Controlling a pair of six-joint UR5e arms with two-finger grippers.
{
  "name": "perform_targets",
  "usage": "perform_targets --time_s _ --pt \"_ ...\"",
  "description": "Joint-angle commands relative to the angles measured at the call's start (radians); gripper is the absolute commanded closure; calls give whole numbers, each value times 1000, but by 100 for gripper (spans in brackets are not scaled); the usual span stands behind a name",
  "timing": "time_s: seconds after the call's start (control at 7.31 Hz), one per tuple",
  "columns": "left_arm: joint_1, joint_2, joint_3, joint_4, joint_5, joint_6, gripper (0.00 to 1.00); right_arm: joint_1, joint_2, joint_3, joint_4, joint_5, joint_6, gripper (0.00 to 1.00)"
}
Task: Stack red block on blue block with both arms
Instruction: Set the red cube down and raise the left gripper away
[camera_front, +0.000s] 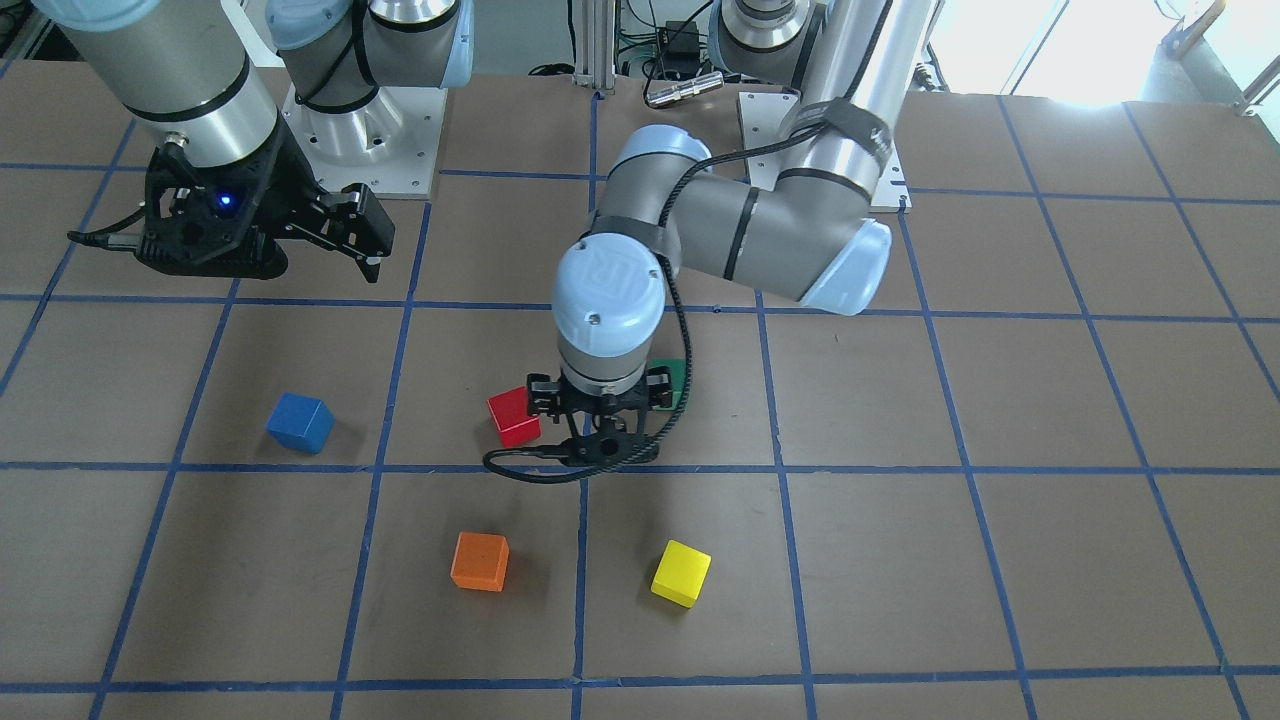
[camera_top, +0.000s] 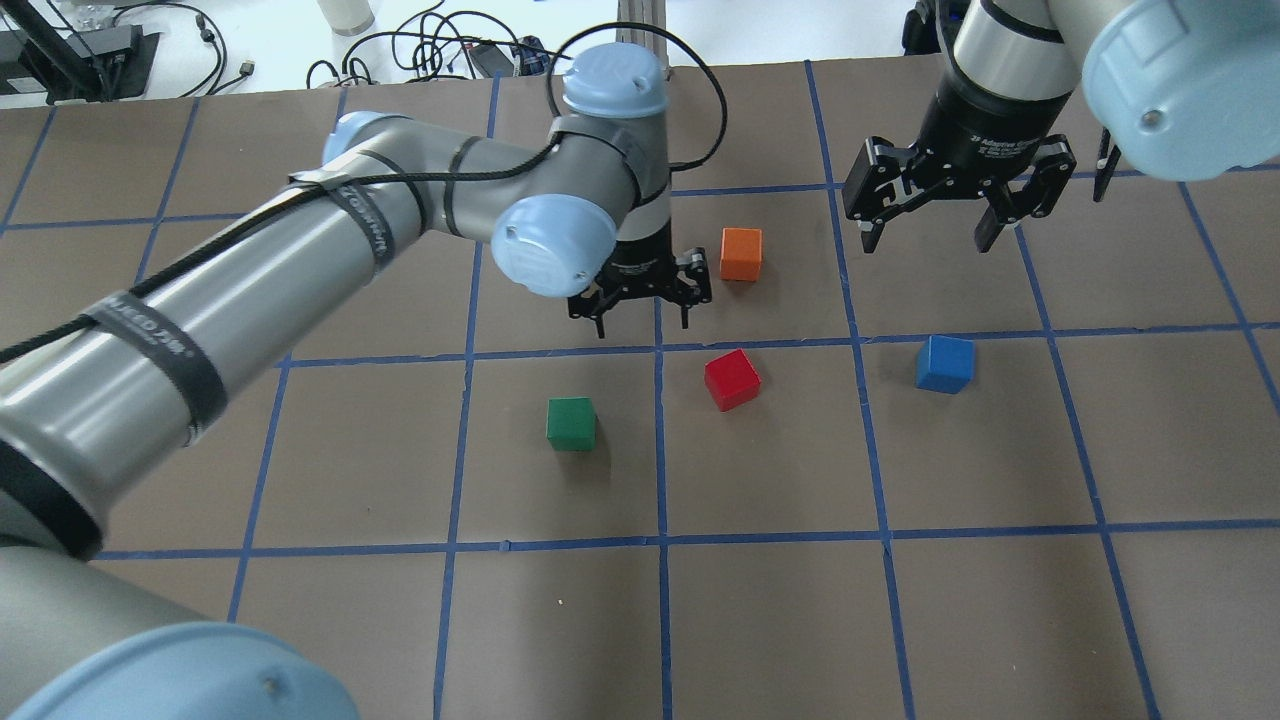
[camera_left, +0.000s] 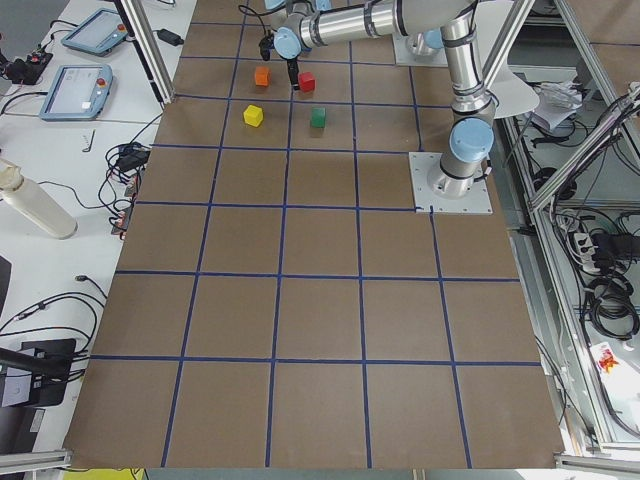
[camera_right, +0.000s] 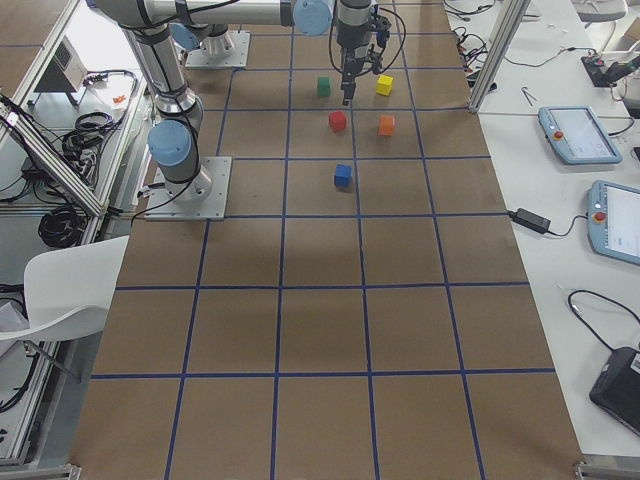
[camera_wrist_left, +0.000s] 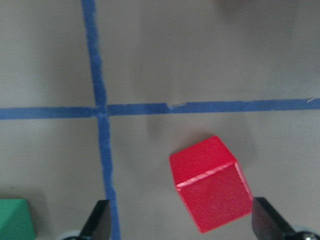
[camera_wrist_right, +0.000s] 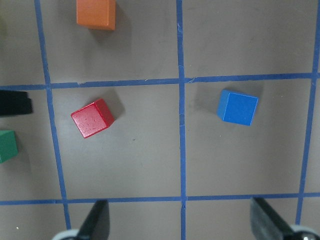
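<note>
Left pincer (camera_top: 643, 316) hangs released near the red block (camera_top: 732, 379), mid-frame; right pincer (camera_top: 927, 236), upper right, likewise released.

green block (camera_front: 678, 372) mostly hidden, elsewhere edge-cropped

Red block (camera_top: 732, 379): bare table (camera_top: 780, 450) on all sides. Nearest neighbours, green block (camera_top: 571, 423) & orange block (camera_top: 741, 254), both well apart, so fingers fit either side. Left gripper (camera_top: 642, 322), jaws wide, hangs near it w/ open gap btw. Blue block (camera_top: 944, 363): top bare, room all round. Right gripper (camera_top: 930, 240) is above & beyond it, jaws wide. Lane red-to-blue: only tape lines (camera_top: 870, 430). Yellow block (camera_front: 681, 573) is well off, operators' side.
</note>
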Motion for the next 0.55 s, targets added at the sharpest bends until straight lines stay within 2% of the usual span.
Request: perform_targets --time_s 0.0,0.27,0.41 --pt "167 97 -4 -113 17 151 0 19 -4 90 -93 -8 -12 0" --pt "283 174 -7 -115 75 320 0 57 8 148 -109 -11 -16 0" --pt "326 203 -10 -122 75 419 0 76 15 214 -206 -11 -10 0"
